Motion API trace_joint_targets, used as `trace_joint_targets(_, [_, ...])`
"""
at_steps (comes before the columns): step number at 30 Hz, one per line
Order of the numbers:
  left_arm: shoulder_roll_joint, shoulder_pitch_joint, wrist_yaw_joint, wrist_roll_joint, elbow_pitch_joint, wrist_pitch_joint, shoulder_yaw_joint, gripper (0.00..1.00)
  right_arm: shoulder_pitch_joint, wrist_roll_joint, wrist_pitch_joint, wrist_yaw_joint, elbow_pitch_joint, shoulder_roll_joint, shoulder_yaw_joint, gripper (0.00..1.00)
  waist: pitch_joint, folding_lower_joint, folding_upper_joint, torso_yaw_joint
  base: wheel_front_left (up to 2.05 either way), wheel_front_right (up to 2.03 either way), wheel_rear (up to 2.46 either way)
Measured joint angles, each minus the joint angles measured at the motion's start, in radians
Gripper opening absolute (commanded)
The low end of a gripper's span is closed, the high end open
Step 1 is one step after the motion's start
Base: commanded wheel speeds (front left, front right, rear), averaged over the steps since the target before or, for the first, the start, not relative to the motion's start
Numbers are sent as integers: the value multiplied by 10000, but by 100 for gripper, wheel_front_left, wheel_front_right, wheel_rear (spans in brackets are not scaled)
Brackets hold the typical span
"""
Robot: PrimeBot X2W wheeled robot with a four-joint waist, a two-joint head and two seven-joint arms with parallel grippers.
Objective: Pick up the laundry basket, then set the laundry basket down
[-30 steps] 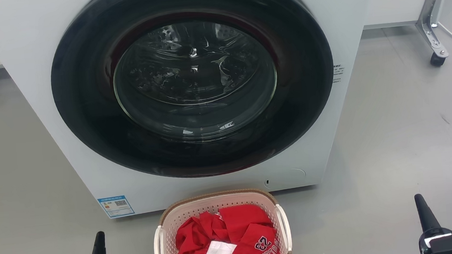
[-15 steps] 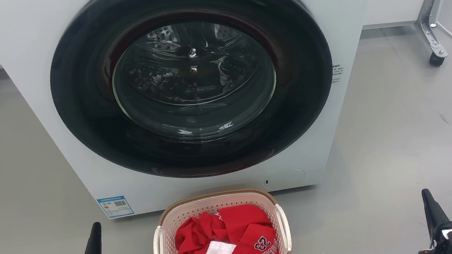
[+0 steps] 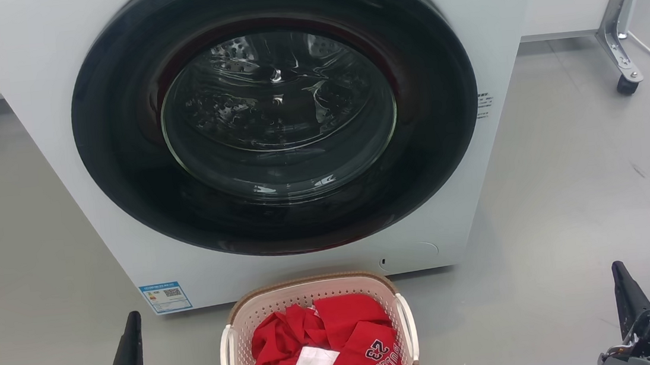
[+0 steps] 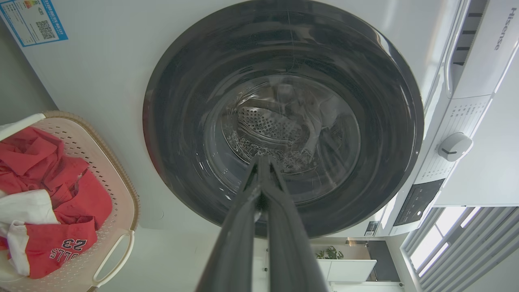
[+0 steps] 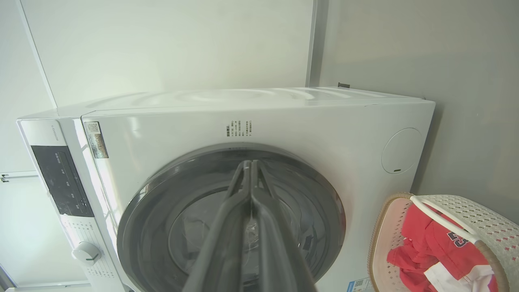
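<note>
Left gripper (image 3: 133, 319) and right gripper (image 3: 618, 269) closed, empty; laundry basket (image 3: 311, 281) between.

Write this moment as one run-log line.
laundry basket: on floor before washing machine, red jersey inside | left claw: shut, empty | right claw: shut, empty
</note>
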Motion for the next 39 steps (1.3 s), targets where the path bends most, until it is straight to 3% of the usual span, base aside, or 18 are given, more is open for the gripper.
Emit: trace_joint_targets(39, [-6,0,0,0,8,0,-2,0,-11,0,0,4,2,2,0,0,0,0,0,0,0,0,0])
